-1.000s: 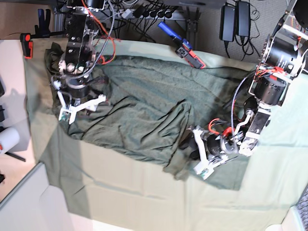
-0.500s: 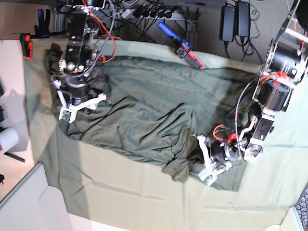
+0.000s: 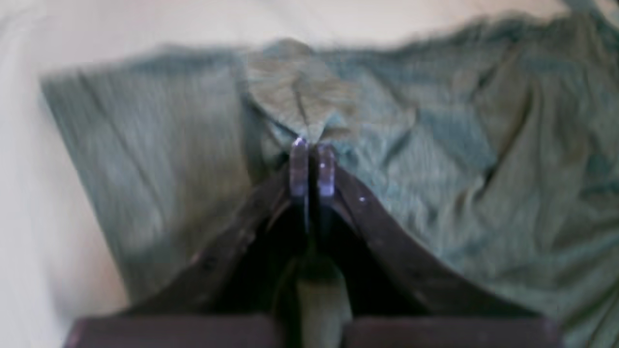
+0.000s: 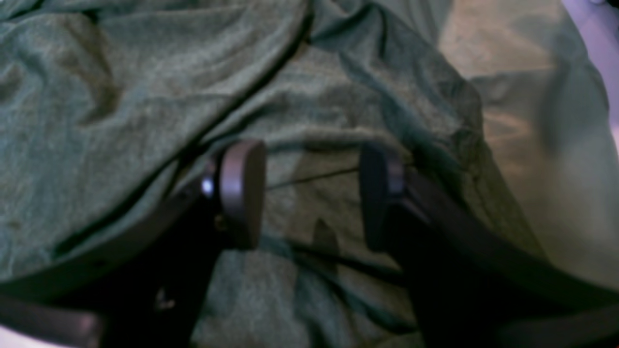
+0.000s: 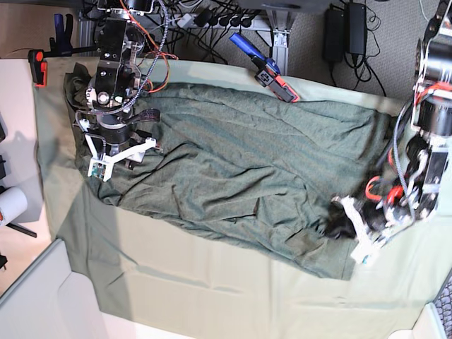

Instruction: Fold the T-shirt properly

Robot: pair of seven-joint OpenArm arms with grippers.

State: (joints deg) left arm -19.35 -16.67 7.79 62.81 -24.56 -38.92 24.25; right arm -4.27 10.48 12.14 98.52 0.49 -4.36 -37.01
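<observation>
A: Status of T-shirt (image 5: 240, 162)?

B: Spread wrinkly across the pale green tablecloth (image 5: 212, 296), collar end toward base view's left, hem end toward its right. Creases are bunched near the lower right corner. Much darker than the cloth beneath.

A: L gripper (image 3: 312, 164)?

B: Seen at the shirt's lower right corner in base view. In the left wrist view the fingertips (image 3: 299, 166) are pressed together w/ a small peak of fabric pinched between them, so it's clamped on the T-shirt. Pic is blurred, so finer detail can't be made out.

A: R gripper (image 4: 309, 193)?

B: Positioned over the shirt's lower left part, near the collar end. Pads (image 4: 242, 193) are held well apart; wrinkled fabric is seen in the gap between them. Nothing is gripped. Whether the tips touch the cloth can't be told.

A: Anything else on the table?

B: Blue-and-red clamp (image 5: 265, 67) is lying at the far edge, just beyond the shirt. Cables & power bricks (image 5: 346, 28) are seen behind the table. White roll (image 5: 10, 205) is partly visible at far left edge.
</observation>
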